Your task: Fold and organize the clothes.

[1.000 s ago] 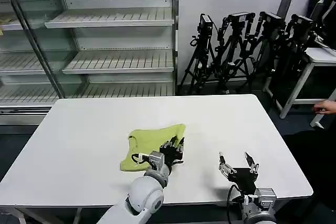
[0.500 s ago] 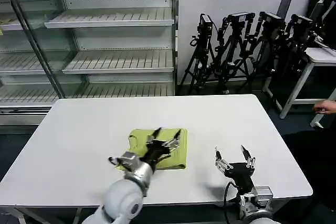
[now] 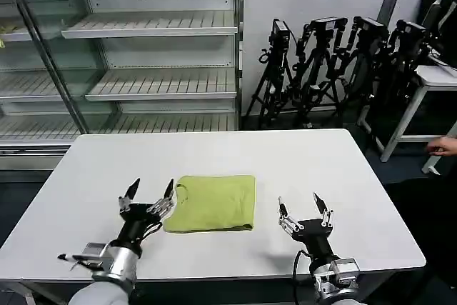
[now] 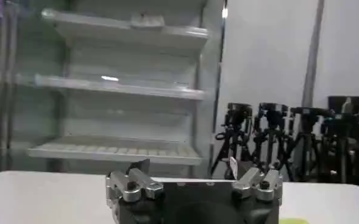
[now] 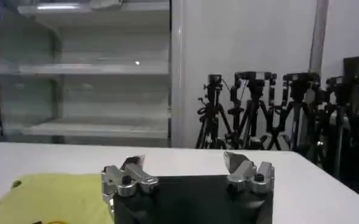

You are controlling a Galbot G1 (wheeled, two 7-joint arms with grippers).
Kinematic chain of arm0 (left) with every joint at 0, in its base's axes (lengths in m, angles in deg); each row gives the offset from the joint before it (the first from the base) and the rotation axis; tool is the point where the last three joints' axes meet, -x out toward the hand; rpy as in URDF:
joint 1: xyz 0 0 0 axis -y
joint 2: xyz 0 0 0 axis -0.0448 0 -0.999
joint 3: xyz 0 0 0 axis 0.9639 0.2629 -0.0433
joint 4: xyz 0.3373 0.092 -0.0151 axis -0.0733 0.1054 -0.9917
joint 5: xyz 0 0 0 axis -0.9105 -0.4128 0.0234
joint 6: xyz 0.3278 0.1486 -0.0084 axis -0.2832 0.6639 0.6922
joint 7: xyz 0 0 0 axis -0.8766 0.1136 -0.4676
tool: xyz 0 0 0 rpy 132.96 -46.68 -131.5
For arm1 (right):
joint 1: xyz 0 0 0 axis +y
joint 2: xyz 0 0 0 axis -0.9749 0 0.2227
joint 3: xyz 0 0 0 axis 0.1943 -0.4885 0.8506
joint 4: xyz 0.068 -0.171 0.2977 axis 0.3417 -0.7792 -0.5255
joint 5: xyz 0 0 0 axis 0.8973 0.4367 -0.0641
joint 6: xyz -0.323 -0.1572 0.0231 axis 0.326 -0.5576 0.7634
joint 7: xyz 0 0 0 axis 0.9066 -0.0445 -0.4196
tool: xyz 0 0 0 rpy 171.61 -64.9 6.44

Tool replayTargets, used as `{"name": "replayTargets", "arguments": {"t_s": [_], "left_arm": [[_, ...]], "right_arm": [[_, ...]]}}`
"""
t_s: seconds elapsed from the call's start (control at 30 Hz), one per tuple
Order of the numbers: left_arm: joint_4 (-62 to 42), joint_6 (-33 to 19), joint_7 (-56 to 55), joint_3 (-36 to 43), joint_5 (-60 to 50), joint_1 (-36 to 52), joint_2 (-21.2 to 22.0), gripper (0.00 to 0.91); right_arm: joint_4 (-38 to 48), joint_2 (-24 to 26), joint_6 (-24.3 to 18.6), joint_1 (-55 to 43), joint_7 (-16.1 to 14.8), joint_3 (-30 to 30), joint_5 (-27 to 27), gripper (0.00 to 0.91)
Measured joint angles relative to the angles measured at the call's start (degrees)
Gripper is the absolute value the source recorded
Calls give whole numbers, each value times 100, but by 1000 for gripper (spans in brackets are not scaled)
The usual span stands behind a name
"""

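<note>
We see the shirt (image 3: 213, 203) folded into a neat rectangle, lying flat on the white desk (image 3: 300, 162), near its front edge and roughly centred. Collar opening sits at the fold's left side; no print visible on top.

Left claw (image 3: 148, 202) hovers just left of the shirt, fingers spread, holding nothing, apart from the fabric. In its wrist view, both fingers (image 4: 132, 181) stand wide apart over the desk.

Right claw (image 3: 303, 213) hovers to the right of the shirt, also spread wide and empty, clear of the cloth. Its wrist view shows the shirt (image 5: 51, 195) beside it on the desk.

Shelves (image 3: 150, 30) and tripods (image 3: 335, 62) stand behind the desk.
</note>
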Motion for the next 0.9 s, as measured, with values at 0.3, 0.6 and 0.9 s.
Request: {"name": "replayTargets", "arguments": {"t_s": [0.3,0.6,0.9], "left_arm": [[370,-170,83,-411,-166,-569,63,907],[549,-293,140,-504,-314,-909,84,907],[628,-416,126,-532,-392,-1103,164,907]], "right_arm": [[-98,-152,-104,92,-18,-22,62,907],[-303,-225,-141,306,-70,97,143,907],[-462,-302,-148,515,-128,131,267,907]]}}
